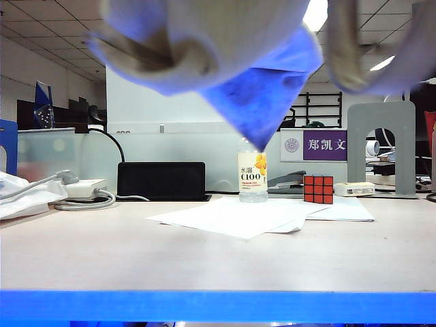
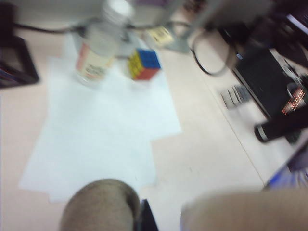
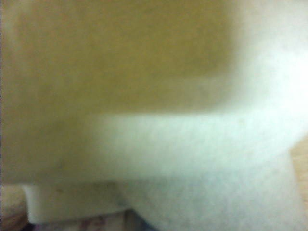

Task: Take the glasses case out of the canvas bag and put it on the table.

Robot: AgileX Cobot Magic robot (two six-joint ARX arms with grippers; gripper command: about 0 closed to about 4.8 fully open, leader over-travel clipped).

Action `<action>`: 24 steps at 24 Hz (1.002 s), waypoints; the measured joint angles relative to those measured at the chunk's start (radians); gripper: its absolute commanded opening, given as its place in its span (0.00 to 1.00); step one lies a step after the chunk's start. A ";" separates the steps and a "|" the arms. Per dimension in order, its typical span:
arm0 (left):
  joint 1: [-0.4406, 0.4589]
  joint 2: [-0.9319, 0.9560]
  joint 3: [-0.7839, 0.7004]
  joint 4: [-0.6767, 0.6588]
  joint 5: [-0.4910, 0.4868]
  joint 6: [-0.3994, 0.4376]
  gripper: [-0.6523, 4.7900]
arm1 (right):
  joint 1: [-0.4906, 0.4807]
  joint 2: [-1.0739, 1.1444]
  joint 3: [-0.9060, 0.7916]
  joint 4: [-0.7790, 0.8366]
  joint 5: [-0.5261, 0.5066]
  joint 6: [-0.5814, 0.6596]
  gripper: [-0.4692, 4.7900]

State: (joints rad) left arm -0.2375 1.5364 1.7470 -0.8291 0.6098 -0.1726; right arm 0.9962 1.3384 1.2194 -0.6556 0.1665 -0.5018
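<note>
**A:** Office behind, and the table [image 1: 218, 262] holds papers [image 1: 238, 216], a bottle [image 1: 253, 178] and a cube [image 1: 318, 189]?

**B:** Yes. From outside, the canvas bag [image 1: 204, 48] hangs above it all, one corner drooping toward the bottle. The glasses case isn't visible; I judge it is inside.

**A:** Your left wrist?

**B:** Bag fabric up close, high over the papers; my left hand is shut, apparently on it.

**A:** Right wrist?

**B:** Only cloth. My right hand is hidden, its jaws seemingly well apart; whether it holds anything I cannot tell. It seems nearer the case.
</note>
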 measured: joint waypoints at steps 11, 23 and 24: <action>-0.136 -0.384 -0.565 0.044 -0.011 -0.062 0.11 | -0.290 -0.049 0.058 -0.006 -0.224 0.183 0.41; -0.076 -0.449 -0.631 0.150 -0.154 -0.081 0.11 | -0.119 -0.244 0.061 -0.152 -0.418 0.301 0.40; -0.084 -0.431 -0.687 0.212 -0.121 -0.087 0.11 | -0.120 -0.280 0.058 -0.123 -0.417 0.317 0.38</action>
State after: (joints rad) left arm -0.3218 1.1049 1.0599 -0.6167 0.4885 -0.2596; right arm 0.8764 1.0580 1.2778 -0.7784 -0.2508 -0.1848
